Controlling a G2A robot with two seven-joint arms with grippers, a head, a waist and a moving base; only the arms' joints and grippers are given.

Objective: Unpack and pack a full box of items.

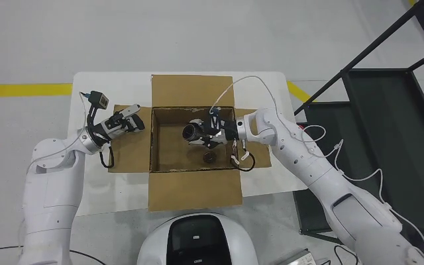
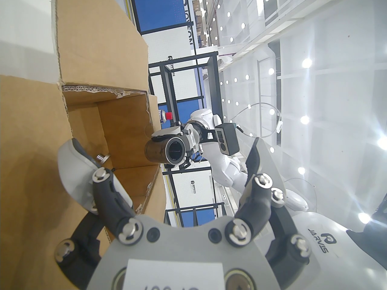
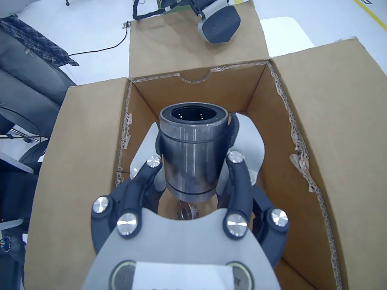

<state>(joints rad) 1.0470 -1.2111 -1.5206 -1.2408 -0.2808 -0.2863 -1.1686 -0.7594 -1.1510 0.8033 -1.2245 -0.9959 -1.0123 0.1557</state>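
An open cardboard box [image 1: 165, 158] stands on the white table with all flaps folded out. My right gripper [image 1: 207, 132] is shut on a dark metal cylinder [image 3: 192, 149], a hollow sleeve held lying sideways above the box's inside. The same cylinder [image 2: 166, 151] faces the left wrist view end-on, over the box opening. A small metal flanged part [image 1: 208, 158] lies on the box floor beneath it, seen also as the flanged part [image 3: 187, 209]. My left gripper [image 1: 134, 120] hangs open over the box's left flap [image 1: 129, 149], with nothing between its fingers.
A dark metal rack [image 1: 371, 106] stands beside the table at the right. White table surface [image 1: 109, 86] shows at the back left of the box. A yellow floor line [image 1: 33, 89] runs under the table.
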